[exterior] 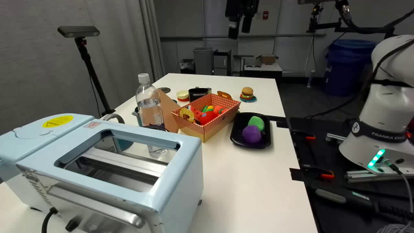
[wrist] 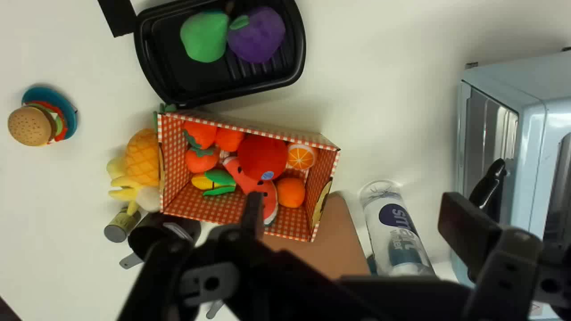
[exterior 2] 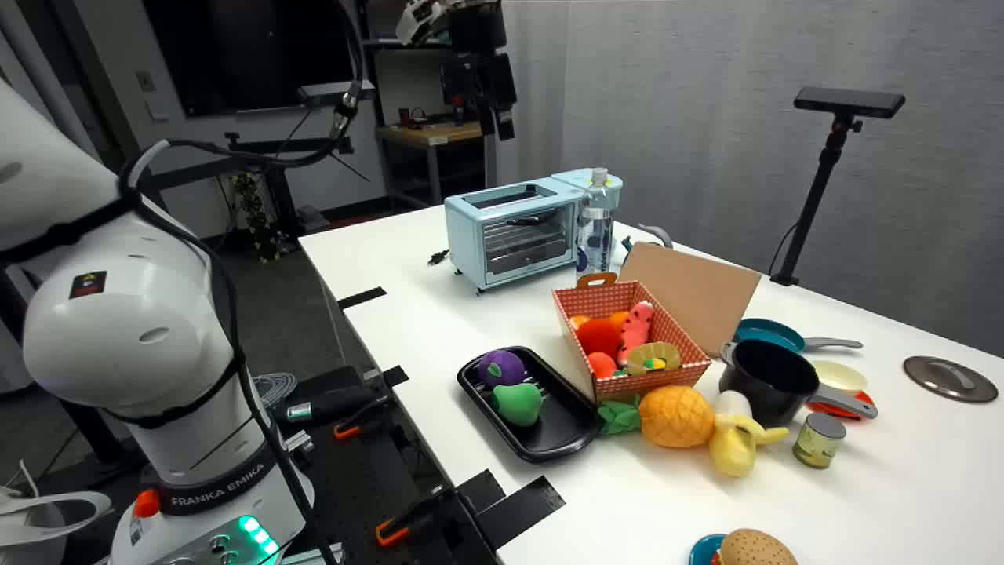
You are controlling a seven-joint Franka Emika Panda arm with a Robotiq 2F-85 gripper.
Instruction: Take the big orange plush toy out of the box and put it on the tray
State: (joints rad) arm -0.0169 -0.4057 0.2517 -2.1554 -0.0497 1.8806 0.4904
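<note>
The big orange plush toy [wrist: 262, 157] is a round red-orange lump. It lies in the box among smaller plush fruits, on top of a watermelon slice. It also shows in both exterior views [exterior: 208, 117] [exterior 2: 598, 337]. The box [wrist: 321, 178] is low, open and red-checked, and stands on the table [exterior: 213, 128] [exterior 2: 651, 384]. The black tray [wrist: 192, 84] [exterior: 241, 120] lies beside the box and holds a green and a purple plush [exterior 2: 561, 428]. My gripper [wrist: 357, 214] is open and empty, high above the table [exterior: 240, 29] [exterior 2: 496, 125].
A water bottle [exterior: 150, 111] stands upright near the pale-blue toaster oven [exterior 2: 510, 235]. The brown box lid [exterior 2: 686, 290] stands up along the box. A pineapple plush [exterior 2: 676, 416], a banana plush [exterior 2: 733, 447], a can [exterior 2: 820, 439] and a black pot [exterior 2: 769, 380] surround the box.
</note>
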